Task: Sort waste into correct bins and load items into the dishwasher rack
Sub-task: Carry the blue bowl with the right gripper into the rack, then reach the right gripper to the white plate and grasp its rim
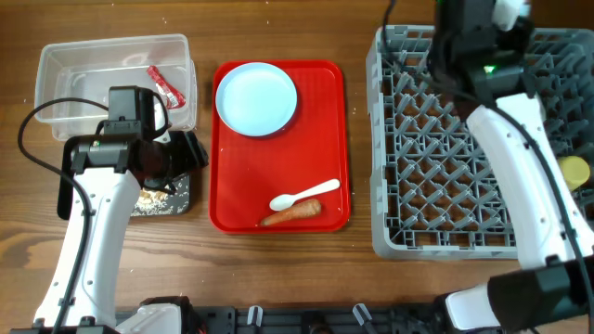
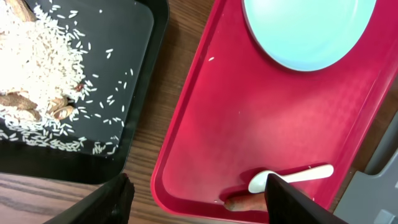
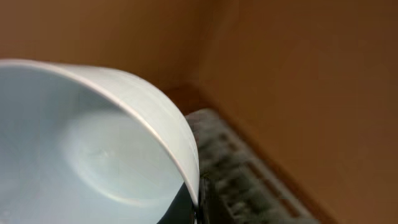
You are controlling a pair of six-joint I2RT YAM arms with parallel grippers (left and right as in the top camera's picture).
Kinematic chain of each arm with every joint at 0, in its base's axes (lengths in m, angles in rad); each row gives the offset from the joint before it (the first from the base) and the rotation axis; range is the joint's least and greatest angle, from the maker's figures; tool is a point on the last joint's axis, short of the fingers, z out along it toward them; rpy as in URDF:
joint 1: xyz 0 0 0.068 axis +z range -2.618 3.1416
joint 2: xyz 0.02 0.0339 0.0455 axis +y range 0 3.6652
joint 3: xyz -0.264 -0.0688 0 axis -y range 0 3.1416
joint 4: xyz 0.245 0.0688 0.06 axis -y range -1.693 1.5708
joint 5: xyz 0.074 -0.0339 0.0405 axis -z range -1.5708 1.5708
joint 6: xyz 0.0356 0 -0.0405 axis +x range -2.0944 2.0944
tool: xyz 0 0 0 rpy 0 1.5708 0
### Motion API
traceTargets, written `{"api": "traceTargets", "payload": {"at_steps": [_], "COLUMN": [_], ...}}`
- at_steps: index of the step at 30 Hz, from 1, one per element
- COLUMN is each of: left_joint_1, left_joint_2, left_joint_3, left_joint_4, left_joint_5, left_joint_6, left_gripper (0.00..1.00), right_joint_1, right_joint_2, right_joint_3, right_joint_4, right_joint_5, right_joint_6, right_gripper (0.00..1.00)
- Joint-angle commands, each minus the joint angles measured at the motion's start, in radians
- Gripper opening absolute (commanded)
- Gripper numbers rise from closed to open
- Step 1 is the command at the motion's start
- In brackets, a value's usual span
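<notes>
The clear tub point(image 1: 56, 70) sits at the far left with the red wrapper point(image 1: 163, 84) lying inside it; just below it is the black tray point(image 2: 140, 93), strewn with pale crumbs point(image 2: 43, 56); the left gripper point(image 2: 199, 204) hovers over the black tray's right edge and the flat red tray point(image 1: 325, 139) beside it, jaws wide apart and holding nothing; on the red tray lie the pale blue plate point(image 1: 256, 98), the white spoon point(image 1: 303, 195) and, touching it, the carrot piece point(image 1: 291, 212); further right stands the grey dishwasher rack point(image 1: 436, 148); above it the right gripper point(image 3: 194, 210) is clamped on the rim of a pale blue bowl point(image 3: 93, 155); the yellow cup point(image 1: 575, 170) sits at the rack's right edge.
</notes>
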Motion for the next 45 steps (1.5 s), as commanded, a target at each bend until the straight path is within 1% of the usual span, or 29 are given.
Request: {"api": "traceTargets", "payload": {"at_steps": [1, 7, 13, 16, 19, 23, 27, 28, 31, 35, 36, 37, 38, 39, 40, 41, 42, 44, 45], "left_joint_1": [0.005, 0.005, 0.005, 0.005, 0.005, 0.005, 0.005, 0.005, 0.005, 0.005, 0.005, 0.005, 0.005, 0.005, 0.005, 0.005, 0.005, 0.005, 0.005], "left_joint_2": [-0.014, -0.014, -0.014, -0.014, -0.014, -0.014, -0.014, -0.014, -0.014, -0.014, -0.014, -0.014, -0.014, -0.014, -0.014, -0.014, -0.014, -0.013, -0.013], "left_joint_3": [0.012, 0.012, 0.012, 0.012, 0.012, 0.012, 0.012, 0.012, 0.012, 0.012, 0.012, 0.012, 0.012, 0.012, 0.012, 0.012, 0.012, 0.012, 0.012], "left_joint_4": [-0.002, -0.023, -0.02, -0.019, -0.019, -0.011, -0.012, -0.012, -0.012, -0.013, -0.013, -0.013, -0.013, -0.013, -0.014, -0.014, -0.013, -0.011, -0.011], "left_joint_5": [0.001, 0.001, 0.002, 0.002, 0.002, 0.005, 0.005, 0.005, 0.005, 0.005, 0.005, 0.005, 0.005, 0.005, 0.005, 0.005, 0.005, 0.005, 0.005], "left_joint_6": [-0.002, -0.002, -0.003, -0.003, -0.003, -0.003, -0.003, -0.003, -0.003, -0.003, -0.003, -0.003, -0.003, -0.003, -0.002, -0.003, -0.002, -0.002, -0.002], "left_gripper": [0.69, 0.69, 0.69, 0.69, 0.69, 0.69, 0.69, 0.69, 0.7, 0.72, 0.73, 0.74, 0.74, 0.75, 0.76, 0.77, 0.78, 0.78, 0.79], "right_joint_1": [-0.072, -0.178, -0.182, -0.182, -0.173, -0.149, -0.142, -0.142, -0.141, -0.14, -0.14, -0.14, -0.14, -0.14, -0.14, -0.14, -0.14, -0.129, -0.106], "right_joint_2": [0.105, 0.346, 0.43, 0.437, 0.437, 0.437, 0.426, 0.413, 0.367, 0.27, 0.232, 0.207, 0.177, 0.14, 0.11, 0.095, 0.084, 0.08, 0.086], "right_joint_3": [-0.017, -0.017, -0.017, -0.018, -0.018, -0.018, -0.018, -0.018, -0.018, -0.018, -0.018, -0.018, -0.018, -0.018, -0.018, -0.018, -0.018, -0.018, -0.018], "right_joint_4": [0.022, 0.036, 0.03, 0.009, -0.06, -0.222, -0.34, -0.371, -0.402, -0.428, -0.423, -0.421, -0.418, -0.41, -0.4, -0.394, -0.382, -0.36, -0.342], "right_joint_5": [0.167, 0.19, 0.119, 0.09, 0.006, -0.203, -0.309, -0.347, -0.419, -0.476, -0.52, -0.554, -0.61, -0.722, -0.877, -0.995, -1.142, -1.435, -1.537], "right_joint_6": [-0.01, 0.018, 0.05, 0.072, 0.095, 0.104, 0.22, 0.237, 0.226, 0.212, 0.174, 0.152, 0.128, 0.071, 0.008, -0.026, -0.05, -0.121, -0.134], "right_gripper": [0.04, 0.05, 0.04, 0.04, 0.04, 0.04, 0.04, 0.04, 0.05, 0.09, 0.17, 0.2, 0.27, 0.33, 0.4, 0.44, 0.5, 0.58, 0.64]}}
